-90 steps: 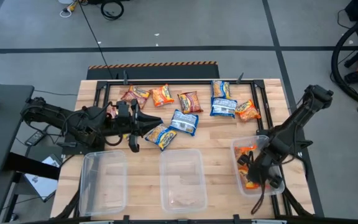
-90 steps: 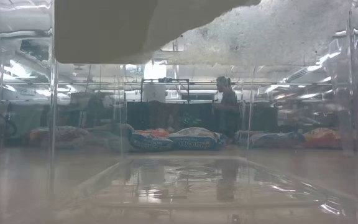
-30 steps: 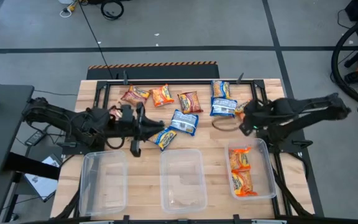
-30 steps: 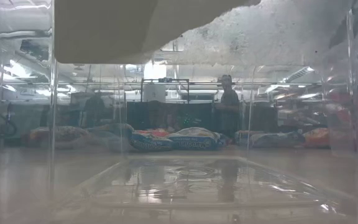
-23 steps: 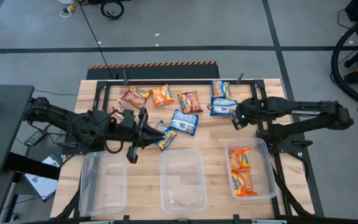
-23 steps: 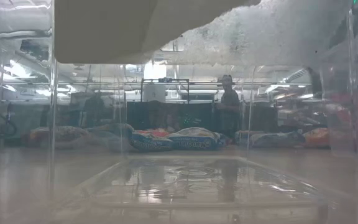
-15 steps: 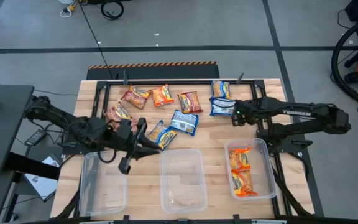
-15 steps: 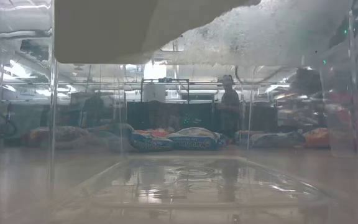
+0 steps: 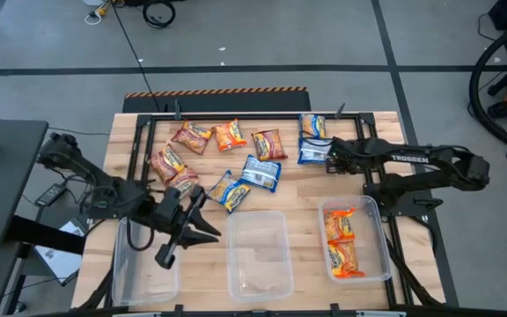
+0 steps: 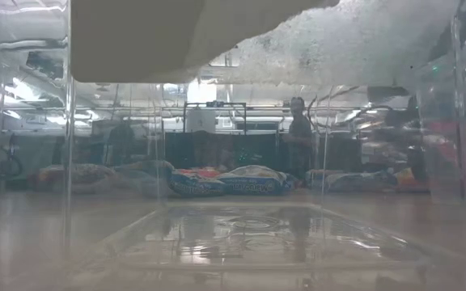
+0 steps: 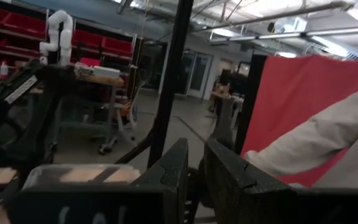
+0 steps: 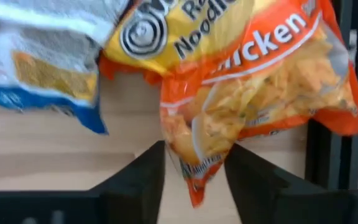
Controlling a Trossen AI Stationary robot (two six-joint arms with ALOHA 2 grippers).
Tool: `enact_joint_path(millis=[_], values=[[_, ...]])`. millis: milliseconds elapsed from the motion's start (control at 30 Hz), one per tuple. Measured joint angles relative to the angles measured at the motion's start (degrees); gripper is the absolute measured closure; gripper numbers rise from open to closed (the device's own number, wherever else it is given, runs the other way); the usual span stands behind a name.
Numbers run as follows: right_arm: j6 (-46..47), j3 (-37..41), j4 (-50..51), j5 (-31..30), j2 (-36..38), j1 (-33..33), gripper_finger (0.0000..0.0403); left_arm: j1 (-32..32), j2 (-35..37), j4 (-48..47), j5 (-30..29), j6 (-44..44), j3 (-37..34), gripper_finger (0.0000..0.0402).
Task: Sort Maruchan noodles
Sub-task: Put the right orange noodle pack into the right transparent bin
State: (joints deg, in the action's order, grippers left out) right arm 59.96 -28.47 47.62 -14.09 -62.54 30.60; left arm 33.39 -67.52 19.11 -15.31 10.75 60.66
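Note:
Noodle packets lie across the far half of the table: dark red ones [image 9: 164, 160], orange ones [image 9: 230, 134] and blue-and-white ones [image 9: 260, 173]. My right gripper [image 9: 331, 154] is down at the far right, beside a blue-and-white packet [image 9: 313, 151], closing on an orange chicken packet [image 12: 260, 81] that the arm hides in the high view. My left gripper [image 9: 214, 231] hovers between the left bin [image 9: 146, 260] and the middle bin [image 9: 258, 255]. It points slightly upward into the room, and its fingers [image 11: 179, 168] are slightly open with nothing visible between them. My right gripper [image 12: 194, 152] has the orange packet's narrow crinkled end [image 12: 191, 140] between its two fingers, one on each side. The fingers come steeply from above. The packet lies on the table, its other end partly over the black frame.
Three clear bins stand along the near edge; the right bin [image 9: 375, 238] holds two orange packets [image 9: 341, 224]. A black frame [image 9: 236, 115] runs round the table's far part. The low view looks through a bin wall at the row of packets [image 10: 253, 179]. A person [image 10: 298, 129] stands far behind.
My left gripper has swung from beside the packets toward the near edge, turning to point toward the middle bin; two dark red packets at the left now show. My right gripper has gone toward the far edge and left, and come down at the orange packet.

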Motion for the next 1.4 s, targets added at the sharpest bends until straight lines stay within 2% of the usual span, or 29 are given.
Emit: enact_joint_path(millis=[267, 367, 500, 600, 767, 900, 1033, 1233, 1400], values=[[-3.4, -1.7, 2.3, 0.6, -0.3, 1.8, 0.0383, -1.6, -4.4, 6.2, -1.2, -0.9, 0.0, 0.0344], [-8.7, -6.5, 6.9, 0.4, 1.3, 1.4, 0.039, -3.0, -4.9, 6.9, -2.7, 0.4, 0.0, 0.0342], [-16.7, -17.9, 16.3, 1.7, 4.0, 0.9, 0.0391, -5.4, -4.9, 6.8, -2.9, 0.6, 0.0, 0.0324], [-21.3, -29.1, 23.7, 5.4, 5.5, -0.1, 0.0396, -7.3, -4.9, 6.6, -2.9, 0.3, 0.1, 0.0304], [-22.9, -46.8, 33.7, 17.2, 6.6, -3.3, 0.0395, -9.6, -5.1, 5.3, -1.9, -3.8, 2.3, 0.0287], [-20.2, -54.8, 37.9, 28.6, 7.7, -9.5, 0.0396, -10.1, -5.3, 5.0, 0.2, -8.2, 4.6, 0.0285], [-12.5, -55.4, 38.6, 36.4, 10.6, -18.1, 0.0396, -10.0, -5.2, 5.0, 2.6, -10.4, 5.8, 0.0285], [-1.2, -49.5, 37.5, 39.6, 14.1, -32.5, 0.0396, -9.6, -5.2, 4.9, 5.4, -10.4, 6.2, 0.0285], [3.2, -41.1, 25.5, 39.8, 14.8, -43.8, 0.0396, -9.0, -5.2, 4.5, 5.6, -10.5, 6.2, 0.0285]])
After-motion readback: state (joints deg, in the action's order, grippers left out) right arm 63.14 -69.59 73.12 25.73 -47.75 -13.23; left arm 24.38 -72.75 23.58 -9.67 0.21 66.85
